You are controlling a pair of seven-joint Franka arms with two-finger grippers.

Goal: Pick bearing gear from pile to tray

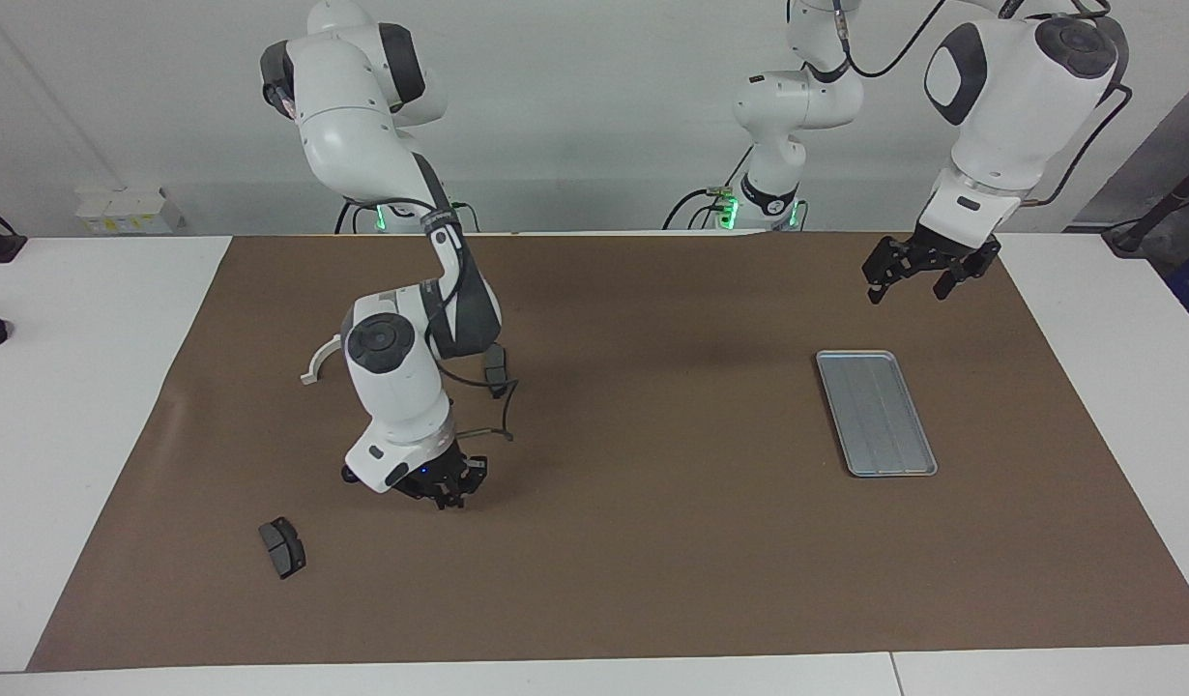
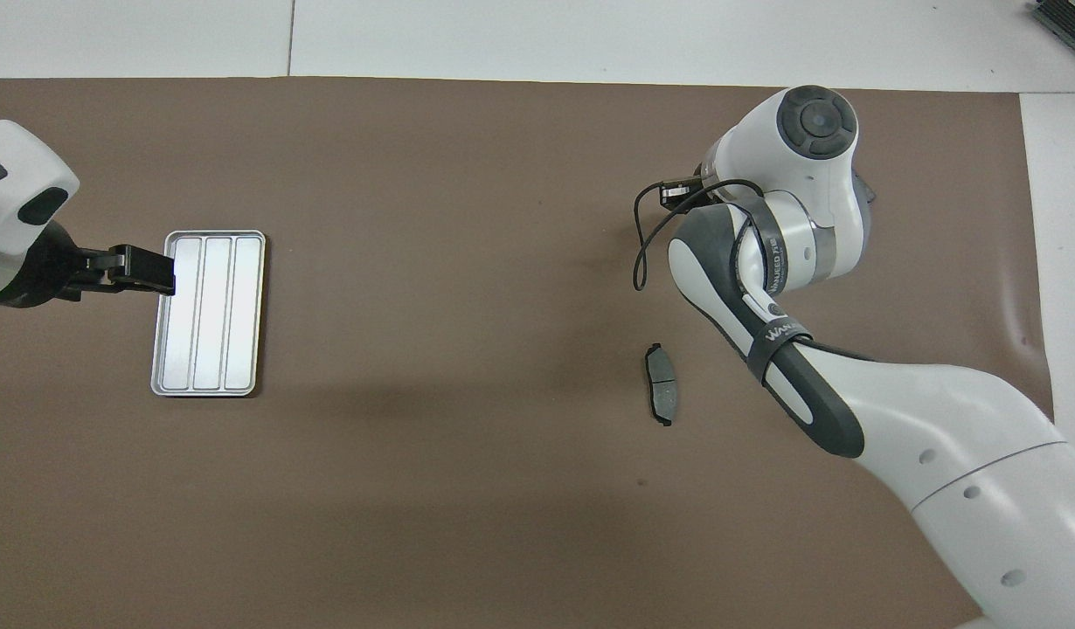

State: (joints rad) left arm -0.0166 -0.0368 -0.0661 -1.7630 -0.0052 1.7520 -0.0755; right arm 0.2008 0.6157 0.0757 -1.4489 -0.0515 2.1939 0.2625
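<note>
right gripper (image 1: 449,495): mine, low over the brown mat at my end of the tabletop, fingertips a little apart, most likely stopped by something. whether a gear sits between them i cannot tell; nothing shows at the tips.
left gripper (image 1: 918,274): waits up in the air, jaws wide, over the tray.
tray (image 1: 877,414): bare, flat on the mat toward the left arm's end, well apart from me.
pile: scattered around my arm. white half-ring (image 1: 318,362) beside my wrist; one brake pad (image 1: 282,547) farther from the robots than my gripper; another pad (image 2: 661,395) nearer to the robots, close by my forearm.
gear: a small dark round thing (image 1: 348,474) peeps out beside my wrist on the mat, maybe a gear; too small to be sure.
step: the pick, i judge. gripper closed at mat level, tray not yet served.
next: lift straight up, check that something rides in the tips, then carry across to the tray and let go low over it. if the tips are empty, open and go down again on the round thing.
</note>
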